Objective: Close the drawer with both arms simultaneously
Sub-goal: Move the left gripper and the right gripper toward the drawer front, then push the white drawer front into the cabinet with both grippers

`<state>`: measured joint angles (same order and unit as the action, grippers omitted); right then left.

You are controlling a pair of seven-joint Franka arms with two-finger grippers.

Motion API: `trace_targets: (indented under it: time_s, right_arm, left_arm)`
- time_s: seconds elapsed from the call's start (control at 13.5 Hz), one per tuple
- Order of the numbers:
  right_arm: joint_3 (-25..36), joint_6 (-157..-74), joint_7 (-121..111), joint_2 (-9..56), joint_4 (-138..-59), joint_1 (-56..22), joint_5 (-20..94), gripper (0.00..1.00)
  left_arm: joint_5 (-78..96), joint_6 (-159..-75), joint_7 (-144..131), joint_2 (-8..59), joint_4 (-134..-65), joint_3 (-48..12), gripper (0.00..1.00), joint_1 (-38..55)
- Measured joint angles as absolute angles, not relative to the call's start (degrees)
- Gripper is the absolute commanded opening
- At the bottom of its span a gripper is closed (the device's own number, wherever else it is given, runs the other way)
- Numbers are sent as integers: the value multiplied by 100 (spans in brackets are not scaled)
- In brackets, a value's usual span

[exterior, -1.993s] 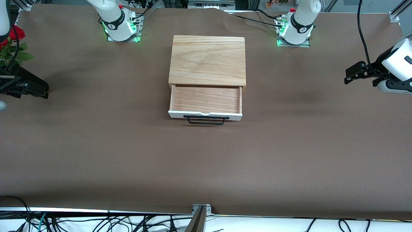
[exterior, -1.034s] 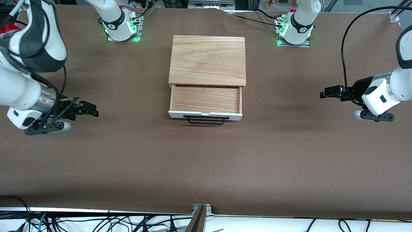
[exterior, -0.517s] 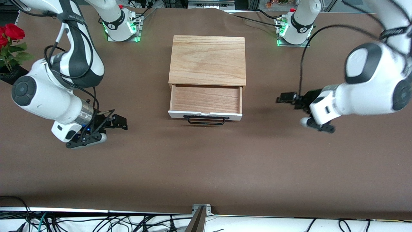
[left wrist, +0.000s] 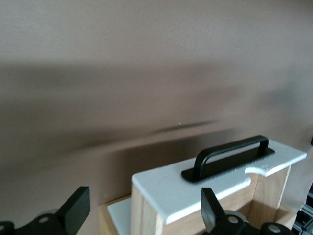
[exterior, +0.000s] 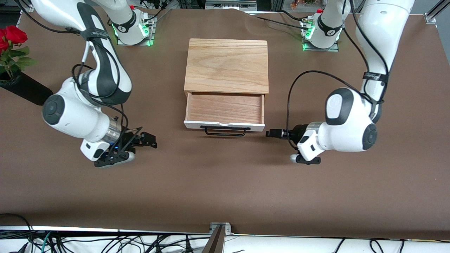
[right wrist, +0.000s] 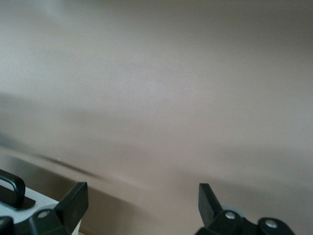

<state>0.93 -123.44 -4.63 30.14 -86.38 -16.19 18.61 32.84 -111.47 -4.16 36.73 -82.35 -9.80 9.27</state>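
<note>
The light oak box (exterior: pixel 226 66) stands mid-table. Its drawer (exterior: pixel 225 108) is pulled out, with the white front panel (exterior: pixel 242 127) and black bar handle (exterior: pixel 225 132) facing the front camera. My left gripper (exterior: pixel 272 133) is open and empty, well above the mat beside the panel's corner at the left arm's end. The left wrist view shows the panel (left wrist: pixel 166 188) and handle (left wrist: pixel 230 157) close by its right-hand finger. My right gripper (exterior: pixel 147 137) is open and empty, over the mat apart from the drawer. The right wrist view shows its fingers (right wrist: pixel 73 198) and a handle end (right wrist: pixel 13 188).
A black vase (exterior: pixel 26 92) with red roses (exterior: pixel 12 37) stands at the right arm's end of the table. The arm bases (exterior: pixel 132 31) glow green beside the box's back. Brown mat (exterior: pixel 225 182) stretches between the drawer and the table's front edge.
Both arms have swung in from the table's ends toward the drawer's front, still well above the mat. The drawer has not moved and stays open.
</note>
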Motion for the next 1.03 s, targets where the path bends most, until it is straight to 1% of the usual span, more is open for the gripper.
trace_targets:
  time_s: [0.22, 0.59, 1.03]
  right_arm:
    - [89, -12444, -387, 3203, -8636, -1867, 1945, 100]
    - [79, -12463, -24, 3354, -8634, -2240, 1952, 100]
    - [77, -12447, 7, 3490, -8635, -2728, 1954, 100]
  left_arm:
    - [3313, -11415, -566, 3829, -8193, -985, 100, 1185]
    - [3696, -11556, -605, 3927, -8183, -985, 100, 1390]
    - [3708, -11664, -630, 4027, -8182, -975, 100, 1577]
